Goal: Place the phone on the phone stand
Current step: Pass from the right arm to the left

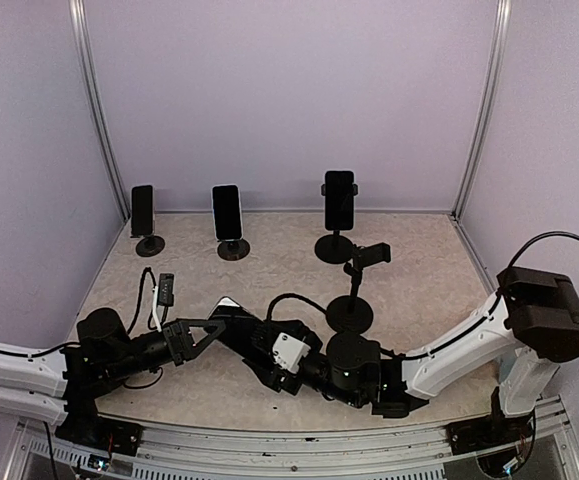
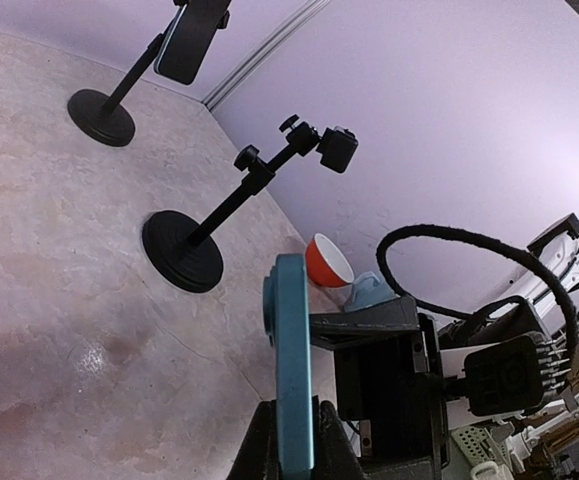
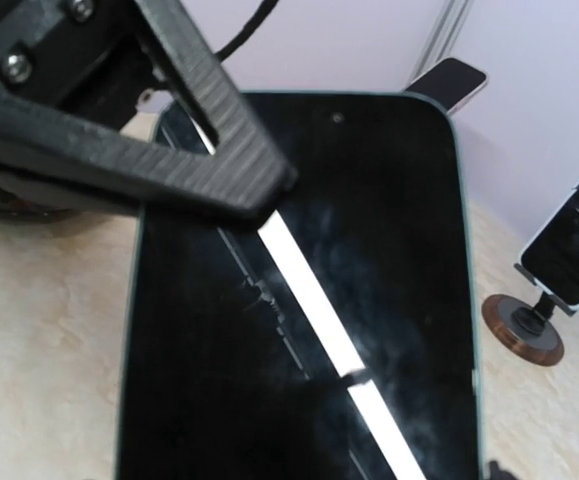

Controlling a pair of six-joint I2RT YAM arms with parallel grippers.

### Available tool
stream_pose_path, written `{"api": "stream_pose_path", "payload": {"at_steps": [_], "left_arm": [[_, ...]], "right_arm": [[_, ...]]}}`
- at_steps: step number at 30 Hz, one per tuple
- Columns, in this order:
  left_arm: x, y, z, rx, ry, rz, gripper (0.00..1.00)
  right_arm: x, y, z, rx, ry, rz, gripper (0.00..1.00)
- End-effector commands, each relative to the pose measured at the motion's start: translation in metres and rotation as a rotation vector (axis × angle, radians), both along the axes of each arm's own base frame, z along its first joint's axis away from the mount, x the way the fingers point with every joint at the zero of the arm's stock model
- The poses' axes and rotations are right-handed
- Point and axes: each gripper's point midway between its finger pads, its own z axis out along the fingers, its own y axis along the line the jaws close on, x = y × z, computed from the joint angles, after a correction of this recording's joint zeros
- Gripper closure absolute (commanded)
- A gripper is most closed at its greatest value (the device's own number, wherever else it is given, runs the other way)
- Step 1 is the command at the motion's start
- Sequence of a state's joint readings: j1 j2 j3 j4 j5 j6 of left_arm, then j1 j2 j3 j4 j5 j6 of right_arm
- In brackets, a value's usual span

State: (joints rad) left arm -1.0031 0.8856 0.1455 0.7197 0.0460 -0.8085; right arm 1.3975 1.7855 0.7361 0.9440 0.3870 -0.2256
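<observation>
The phone (image 2: 294, 380) has a teal case and stands edge-on, lifted off the table, in the left wrist view. My left gripper (image 2: 294, 440) is shut on its lower edge, one finger on each face. Its dark screen (image 3: 299, 300) fills the right wrist view, with a left finger (image 3: 169, 130) lying across the top. My right gripper (image 1: 247, 328) meets it from the other side, and the phone spans its jaws; those fingertips are almost out of frame. The empty phone stand (image 1: 352, 300) stands right of both grippers, clamp (image 2: 334, 148) tilted up.
Three other stands along the back wall carry phones (image 1: 144, 212) (image 1: 228, 213) (image 1: 339, 202). A small black camera on a white bracket is mounted on my left arm. A red bowl (image 2: 327, 262) stands on the table by the side wall. Both arms crowd the near table (image 1: 269, 270).
</observation>
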Motion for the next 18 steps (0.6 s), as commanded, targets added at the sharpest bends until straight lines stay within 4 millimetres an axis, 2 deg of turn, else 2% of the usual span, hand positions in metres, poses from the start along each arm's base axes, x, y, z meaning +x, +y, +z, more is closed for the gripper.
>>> {"api": "stream_pose_path", "payload": {"at_steps": [1, 11, 18], "left_arm": [[-0.005, -0.003, 0.013, -0.035, -0.049, -0.032, 1.00], [-0.007, -0.002, 0.016, -0.042, -0.054, -0.038, 1.00], [-0.007, -0.002, 0.014, -0.028, -0.059, -0.039, 1.00]], "right_arm": [[-0.003, 0.009, 0.019, 0.055, -0.029, -0.007, 0.38], [-0.012, 0.016, 0.022, 0.016, 0.040, 0.049, 0.05], [-0.015, 0.023, 0.021, -0.057, 0.125, 0.058, 0.00]]}}
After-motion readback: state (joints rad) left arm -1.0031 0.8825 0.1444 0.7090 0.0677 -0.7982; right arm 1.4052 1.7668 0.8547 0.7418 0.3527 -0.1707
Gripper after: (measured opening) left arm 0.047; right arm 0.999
